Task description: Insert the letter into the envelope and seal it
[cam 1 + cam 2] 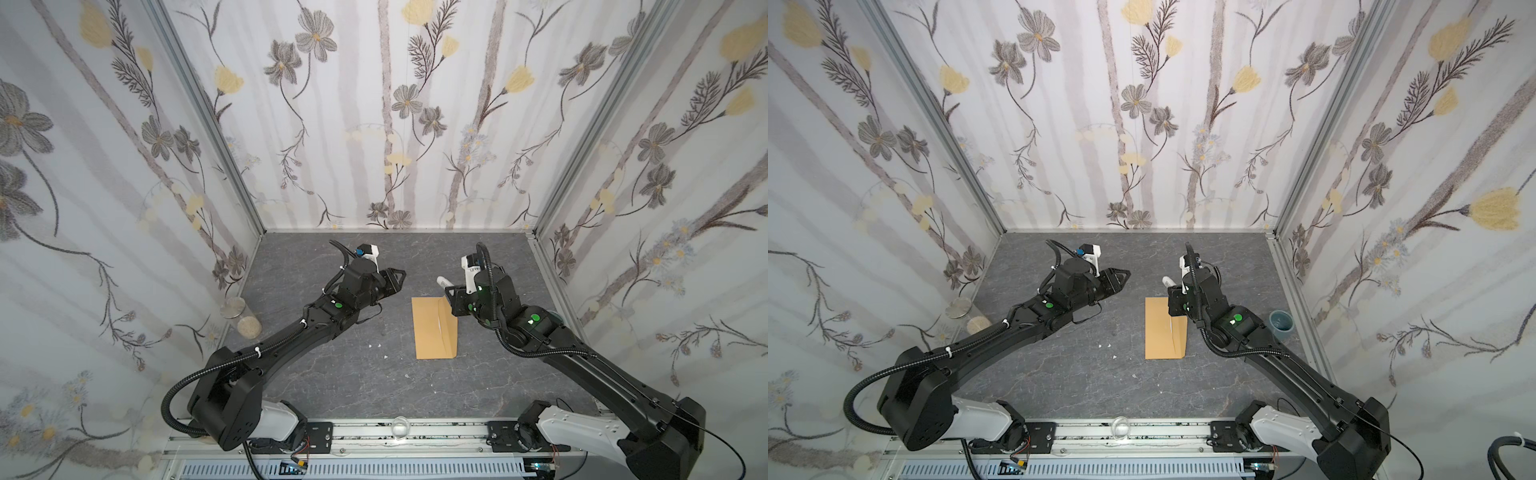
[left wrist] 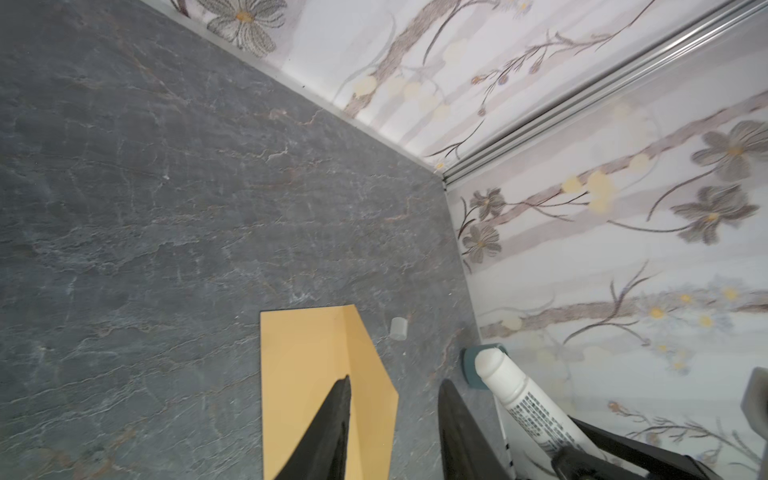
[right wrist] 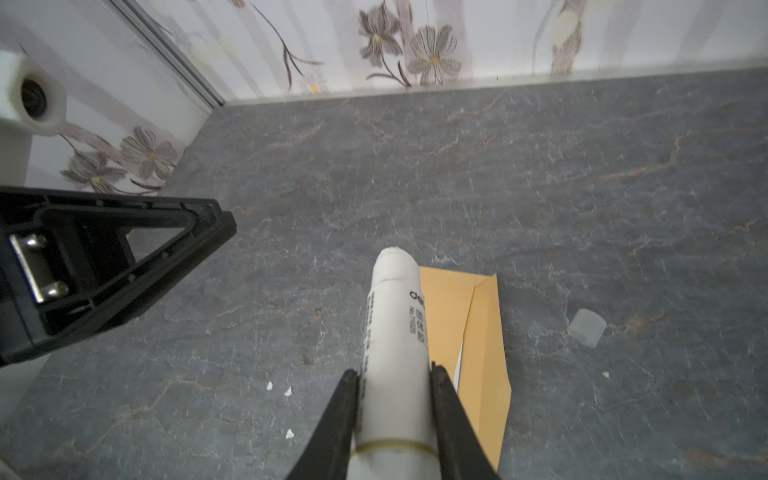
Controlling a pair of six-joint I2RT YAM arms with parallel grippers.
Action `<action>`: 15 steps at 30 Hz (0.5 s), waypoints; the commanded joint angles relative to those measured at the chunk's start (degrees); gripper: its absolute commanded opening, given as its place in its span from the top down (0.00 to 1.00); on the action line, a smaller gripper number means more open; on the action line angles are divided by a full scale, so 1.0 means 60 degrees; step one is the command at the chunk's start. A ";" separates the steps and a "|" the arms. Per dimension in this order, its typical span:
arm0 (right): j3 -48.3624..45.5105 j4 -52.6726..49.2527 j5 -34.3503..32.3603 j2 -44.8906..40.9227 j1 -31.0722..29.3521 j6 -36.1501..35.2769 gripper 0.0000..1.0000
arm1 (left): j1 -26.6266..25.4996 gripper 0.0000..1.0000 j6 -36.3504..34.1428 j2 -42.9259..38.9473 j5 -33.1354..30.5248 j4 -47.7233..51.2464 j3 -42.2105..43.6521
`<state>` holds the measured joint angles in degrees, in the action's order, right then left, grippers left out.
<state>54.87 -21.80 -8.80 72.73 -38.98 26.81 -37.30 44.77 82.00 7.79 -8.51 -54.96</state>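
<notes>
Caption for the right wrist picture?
Right tool grips an uncapped glue stick by the tan envelope; small cap lies nearby.

Both top views sit up high at the front, looking down toward the back wall (image 1: 374,124). Wrist cams ride close over the table (image 2: 166,208), and both catch the envelope (image 2: 303,345).

The envelope (image 1: 432,332) is a long tan kraft one, lying flat on the grey worktop (image 1: 353,374), a bit toward 3 o'clock from the middle in both top views. Its long sides run 12 to 6. The flap sits along the 3 o'clock long edge and isn't stuck down. It angles off the crease with its corners cut slanted. The letter (image 3: 459,365) is tucked inside, so all you get is a thin white sliver peeking out at the crease.
</notes>
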 commanded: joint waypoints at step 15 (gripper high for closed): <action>-0.1547 -0.0746 0.0256 0.0989 -0.0666 0.1557 1.00 | -0.0189 0.66 -0.1090 0.3659 0.2377 -0.3037 -0.0345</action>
<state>45.63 -27.59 -6.17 77.56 -42.81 34.24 -38.22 39.48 101.58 18.74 -20.91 -54.96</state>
